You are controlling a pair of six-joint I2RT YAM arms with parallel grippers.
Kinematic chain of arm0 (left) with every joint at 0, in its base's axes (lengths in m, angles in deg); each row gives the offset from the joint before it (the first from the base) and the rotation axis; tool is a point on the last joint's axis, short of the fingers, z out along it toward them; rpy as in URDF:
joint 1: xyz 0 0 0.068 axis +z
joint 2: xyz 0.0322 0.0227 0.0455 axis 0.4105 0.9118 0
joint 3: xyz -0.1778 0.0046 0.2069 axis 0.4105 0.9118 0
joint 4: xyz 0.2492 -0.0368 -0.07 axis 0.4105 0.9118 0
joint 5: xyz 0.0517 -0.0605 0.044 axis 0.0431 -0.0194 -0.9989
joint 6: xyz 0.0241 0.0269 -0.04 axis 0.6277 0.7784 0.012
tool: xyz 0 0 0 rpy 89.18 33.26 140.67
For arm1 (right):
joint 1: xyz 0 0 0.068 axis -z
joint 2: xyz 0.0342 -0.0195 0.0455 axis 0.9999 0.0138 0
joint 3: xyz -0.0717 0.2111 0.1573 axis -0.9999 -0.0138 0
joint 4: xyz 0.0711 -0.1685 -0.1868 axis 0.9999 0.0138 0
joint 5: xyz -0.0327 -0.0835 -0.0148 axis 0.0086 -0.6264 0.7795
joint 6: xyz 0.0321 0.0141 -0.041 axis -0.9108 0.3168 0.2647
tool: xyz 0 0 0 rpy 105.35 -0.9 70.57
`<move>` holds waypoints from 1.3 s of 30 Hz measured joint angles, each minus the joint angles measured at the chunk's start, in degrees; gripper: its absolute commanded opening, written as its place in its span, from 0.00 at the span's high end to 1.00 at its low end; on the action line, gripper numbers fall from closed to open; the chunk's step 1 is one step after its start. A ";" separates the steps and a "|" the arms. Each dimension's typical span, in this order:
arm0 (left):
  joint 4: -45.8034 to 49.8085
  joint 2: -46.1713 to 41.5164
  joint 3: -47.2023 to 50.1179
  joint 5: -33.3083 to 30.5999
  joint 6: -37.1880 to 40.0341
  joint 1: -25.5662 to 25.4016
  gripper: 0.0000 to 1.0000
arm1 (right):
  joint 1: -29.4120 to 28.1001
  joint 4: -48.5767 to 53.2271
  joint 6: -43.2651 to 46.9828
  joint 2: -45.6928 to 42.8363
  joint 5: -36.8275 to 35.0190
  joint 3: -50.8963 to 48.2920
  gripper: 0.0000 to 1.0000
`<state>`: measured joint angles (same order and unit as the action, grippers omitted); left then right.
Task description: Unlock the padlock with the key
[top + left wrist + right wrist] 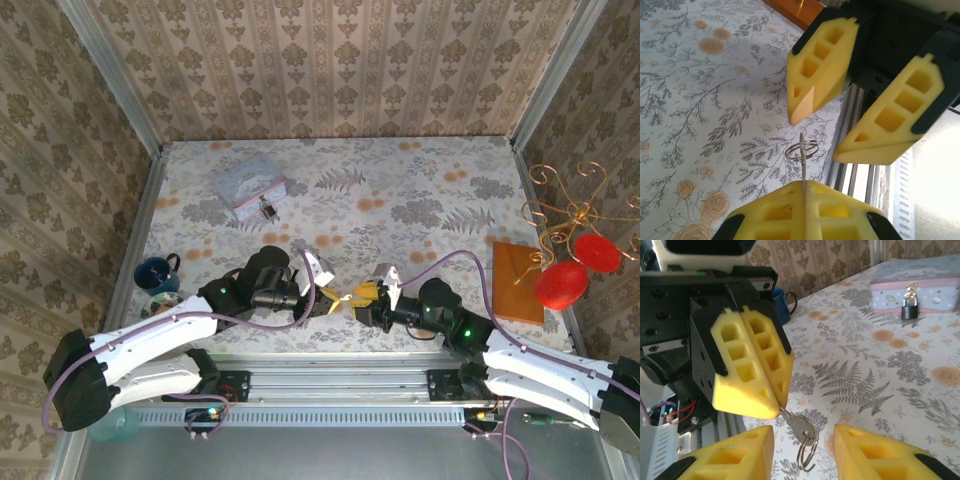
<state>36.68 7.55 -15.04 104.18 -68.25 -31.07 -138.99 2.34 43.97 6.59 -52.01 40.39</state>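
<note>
Left end effector (777, 409) is pinched tight on the key (797, 424), ring end poking between the spread-open right end effector (816, 137), while the padlock (910, 309) hangs off the tin (915, 282), well away, left arm nearer.

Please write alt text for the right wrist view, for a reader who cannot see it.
The left gripper, its yellow fingers shut, holds the key, and the key's ring hangs near the tips of the open right gripper. Far behind, on the floral table, the padlock hangs on the front of a pale blue tin.
</note>
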 measured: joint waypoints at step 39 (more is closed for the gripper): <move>-0.83 0.26 0.76 2.23 2.10 0.33 0.99 | 2.71 0.61 -2.86 2.64 9.66 1.27 1.00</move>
<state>35.85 7.81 -14.27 106.41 -66.15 -30.74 -136.28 2.95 41.11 9.24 -42.35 41.65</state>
